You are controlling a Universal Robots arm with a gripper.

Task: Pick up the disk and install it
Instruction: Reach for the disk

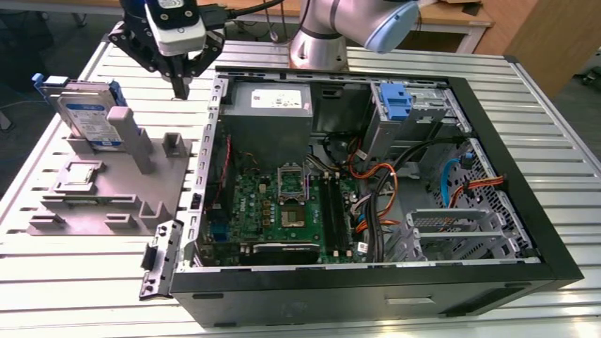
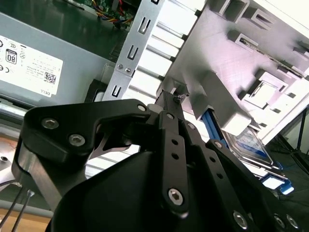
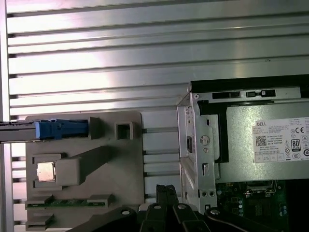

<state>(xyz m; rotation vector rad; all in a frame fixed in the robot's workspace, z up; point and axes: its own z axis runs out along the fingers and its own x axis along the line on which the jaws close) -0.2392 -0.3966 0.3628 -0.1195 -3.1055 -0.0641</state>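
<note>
Standing on edge in grey holder (image 1: 105, 205), disk (image 1: 87, 118), thin edge toward computer case (image 1: 556, 243).

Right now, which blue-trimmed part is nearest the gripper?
The disk, standing on the grey fixture outside the case; the blue latch sits inside the case, farther off.

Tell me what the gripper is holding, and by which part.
Nothing is held. The gripper is shut and empty, between the grey fixture and the computer case; the disk stands upright in the fixture, apart from it.
</note>
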